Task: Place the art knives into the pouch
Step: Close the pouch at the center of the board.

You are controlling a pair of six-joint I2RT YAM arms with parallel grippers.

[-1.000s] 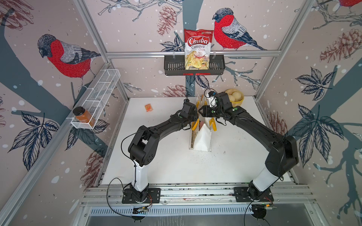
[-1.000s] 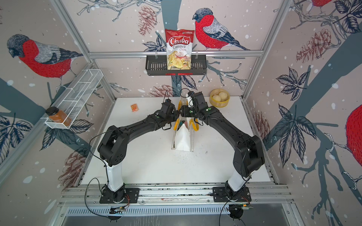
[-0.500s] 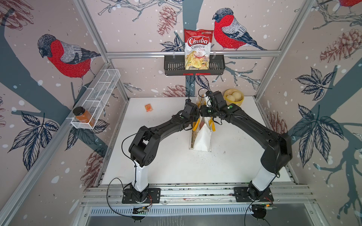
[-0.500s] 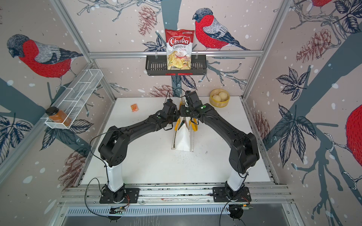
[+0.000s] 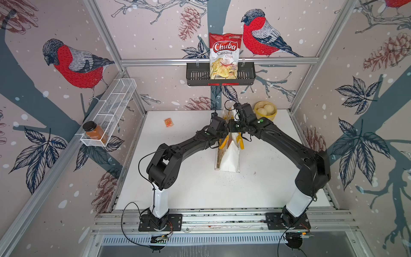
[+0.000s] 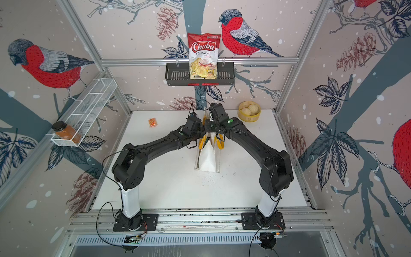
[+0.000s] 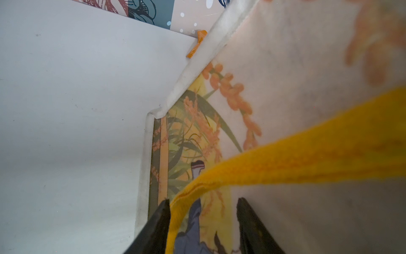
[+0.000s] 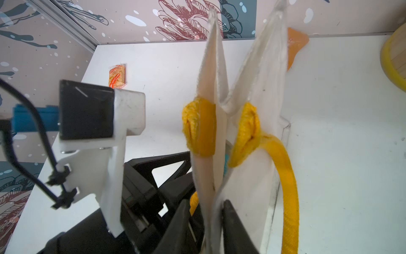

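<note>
The right gripper pinches a white fabric wall at the top of the pouch, its 2 black jaws pressed to either side of the cloth. The left gripper stands with its jaws apart, a yellow handle of the pouch running between them against the printed side panel; whether they grip it cannot be told. In both top views the 2 black arms meet over the pouch's far end, left arm and right arm forming an arch above it. The pouch stands upright on the white table, its mouth parted in a V and a second yellow handle hanging down its outer side. The art knife cannot be made out in any view. Beyond the pouch, toward the back wall, a yellow bowl holding pale round pieces sits to its right, and a small orange packet lies to its left. Above the pouch on the back wall, a black basket holds a bag of cassava chips.
</note>
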